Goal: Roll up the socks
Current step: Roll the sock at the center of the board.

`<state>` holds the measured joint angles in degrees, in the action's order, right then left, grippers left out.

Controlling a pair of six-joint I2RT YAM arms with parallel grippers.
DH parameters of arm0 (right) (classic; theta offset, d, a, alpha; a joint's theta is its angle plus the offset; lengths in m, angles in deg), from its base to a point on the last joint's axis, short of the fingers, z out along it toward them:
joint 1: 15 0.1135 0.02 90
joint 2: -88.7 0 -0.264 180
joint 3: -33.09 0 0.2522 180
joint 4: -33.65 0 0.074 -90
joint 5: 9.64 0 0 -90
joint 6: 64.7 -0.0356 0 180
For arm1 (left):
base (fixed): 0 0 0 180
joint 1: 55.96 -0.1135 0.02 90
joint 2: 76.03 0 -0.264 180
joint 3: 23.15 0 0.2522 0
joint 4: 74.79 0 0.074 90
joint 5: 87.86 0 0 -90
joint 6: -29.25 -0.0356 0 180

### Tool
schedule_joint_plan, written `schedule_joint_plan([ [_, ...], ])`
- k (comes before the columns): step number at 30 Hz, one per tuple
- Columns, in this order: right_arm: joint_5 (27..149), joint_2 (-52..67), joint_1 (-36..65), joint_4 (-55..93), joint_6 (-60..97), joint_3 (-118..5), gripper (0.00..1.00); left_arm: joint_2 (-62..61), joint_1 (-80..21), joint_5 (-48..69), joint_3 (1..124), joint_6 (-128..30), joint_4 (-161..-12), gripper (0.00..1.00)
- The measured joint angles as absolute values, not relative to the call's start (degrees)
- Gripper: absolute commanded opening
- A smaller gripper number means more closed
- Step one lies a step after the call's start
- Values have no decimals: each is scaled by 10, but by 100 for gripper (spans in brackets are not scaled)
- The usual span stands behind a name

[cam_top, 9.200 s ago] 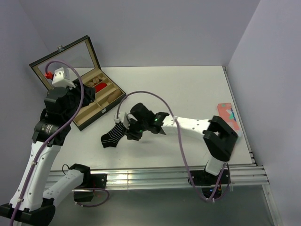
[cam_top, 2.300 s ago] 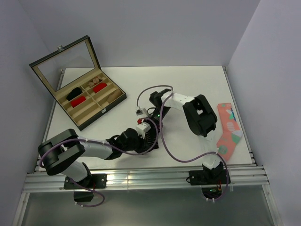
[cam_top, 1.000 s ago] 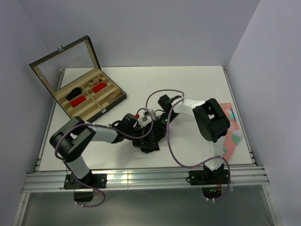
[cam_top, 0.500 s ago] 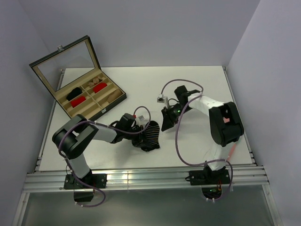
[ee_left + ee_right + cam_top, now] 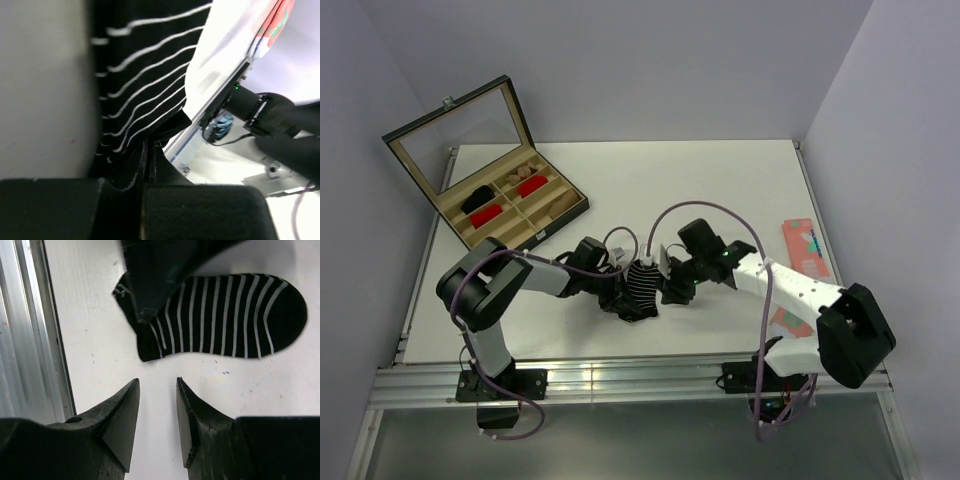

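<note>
No legible text, labels or numbers anywhere.

Sock lies centre-front — box behind-left, second sock seemingly at right edge.

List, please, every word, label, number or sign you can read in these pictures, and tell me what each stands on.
None can be read in any view.
The striped sock shows only white stripes, the pink sock only coloured patterns, and the box bears no visible label.
</note>
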<state>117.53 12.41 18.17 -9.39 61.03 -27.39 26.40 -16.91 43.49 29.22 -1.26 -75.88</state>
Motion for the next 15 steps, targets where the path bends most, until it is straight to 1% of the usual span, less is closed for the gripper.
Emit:
schedule_joint_plan([
  [2, 1143, 145, 224, -70, 618, -248, 43, 270, -177, 446, 292, -2, -760, 0],
  [5, 1110, 148, 253, -46, 628, -234, 43, 277, -185, 459, 291, 14, -758, 0],
  [9, 1062, 142, 285, -4, 644, -224, 43, 279, -189, 468, 290, 26, -758, 0],
  [15, 995, 118, 376, 42, 665, -200, 43, 279, -189, 474, 290, 32, -763, 0],
])
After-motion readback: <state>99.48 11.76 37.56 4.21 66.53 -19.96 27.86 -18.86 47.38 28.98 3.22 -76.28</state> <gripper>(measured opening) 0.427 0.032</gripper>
